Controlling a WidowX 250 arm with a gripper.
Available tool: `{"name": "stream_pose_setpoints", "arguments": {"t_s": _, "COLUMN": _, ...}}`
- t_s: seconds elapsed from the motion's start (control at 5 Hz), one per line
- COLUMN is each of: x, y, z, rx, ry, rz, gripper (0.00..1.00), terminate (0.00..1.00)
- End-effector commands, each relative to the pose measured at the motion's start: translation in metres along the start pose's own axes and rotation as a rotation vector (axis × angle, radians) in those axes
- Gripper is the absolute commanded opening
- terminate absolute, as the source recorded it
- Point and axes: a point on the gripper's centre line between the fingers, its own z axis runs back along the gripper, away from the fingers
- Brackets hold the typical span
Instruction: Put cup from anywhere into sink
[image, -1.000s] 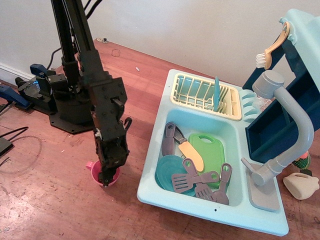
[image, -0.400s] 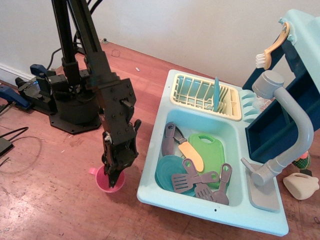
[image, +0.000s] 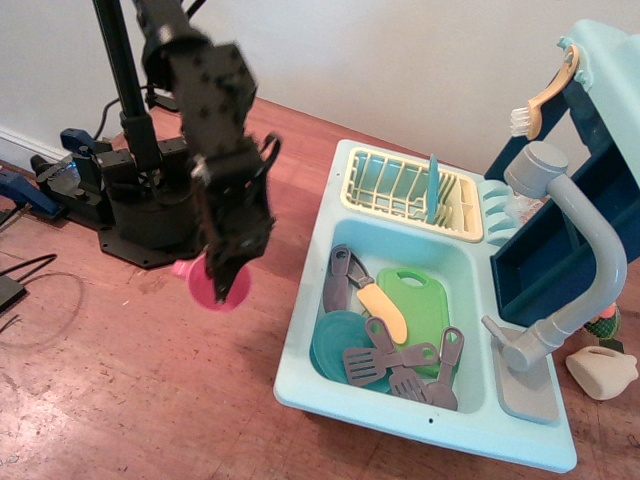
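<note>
Single view, observation.image:

- Gripper (image: 228, 285): black, boxy, matte, hung from a jointed dark arm; its fingers are clamped on the cup's rim, one finger seen inside the mouth.
- Cup (image: 215, 284): small, round, pink smooth plastic, slightly tapered; a stub handle is seen on its left side. It is held in the air above the table, tilted with its mouth turned toward the camera, left of the sink and apart from it.
- Sink (image: 300, 375): large light-blue glossy plastic unit with a rectangular basin and rounded corners.
- Faucet (image: 580, 240): grey, thick curved tube, set at the sink's right edge.
- Rack (image: 400, 190): pale yellow slotted plastic, set at the back of the sink; one blue flat piece is stood upright in it.
- Plate (image: 335, 345): round, teal, laid in the basin under grey utensils.
- Board (image: 425, 305): green, flat, rounded corners, laid in the basin.
- Spatulas (image: 400, 365): grey, slotted, piled at the basin's front.
- Bin (image: 550, 250): dark blue, box-shaped, behind the faucet.
- Table (image: 120, 400): reddish-brown wood with visible grain.
</note>
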Motion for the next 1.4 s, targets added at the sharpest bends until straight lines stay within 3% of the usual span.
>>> {"name": "stream_pose_setpoints", "arguments": {"t_s": 0.0, "x": 0.04, "y": 0.001, "z": 0.071, "rx": 0.028, "ry": -0.071, "rz": -0.01, "gripper": 0.0, "terminate": 0.0}}
{"name": "stream_pose_setpoints", "arguments": {"t_s": 0.2, "x": 0.07, "y": -0.025, "z": 0.076, "rx": 0.053, "ry": -0.053, "rz": -0.043, "gripper": 0.0, "terminate": 0.0}}
{"name": "stream_pose_setpoints", "arguments": {"t_s": 0.4, "x": 0.081, "y": -0.045, "z": 0.068, "rx": 0.035, "ry": -0.069, "rz": -0.035, "gripper": 0.0, "terminate": 0.0}}
{"name": "stream_pose_setpoints", "arguments": {"t_s": 0.6, "x": 0.077, "y": -0.054, "z": 0.052, "rx": 0.068, "ry": -0.007, "rz": -0.014, "gripper": 0.0, "terminate": 0.0}}
{"name": "stream_pose_setpoints", "arguments": {"t_s": 0.8, "x": 0.065, "y": -0.045, "z": 0.02, "rx": 0.023, "ry": 0.061, "rz": 0.043, "gripper": 0.0, "terminate": 0.0}}
{"name": "stream_pose_setpoints", "arguments": {"t_s": 1.0, "x": 0.085, "y": -0.008, "z": 0.017, "rx": -0.036, "ry": -0.028, "rz": 0.112, "gripper": 0.0, "terminate": 0.0}}
{"name": "stream_pose_setpoints", "arguments": {"t_s": 1.2, "x": 0.109, "y": 0.011, "z": 0.021, "rx": -0.032, "ry": -0.03, "rz": 0.132, "gripper": 0.0, "terminate": 0.0}}
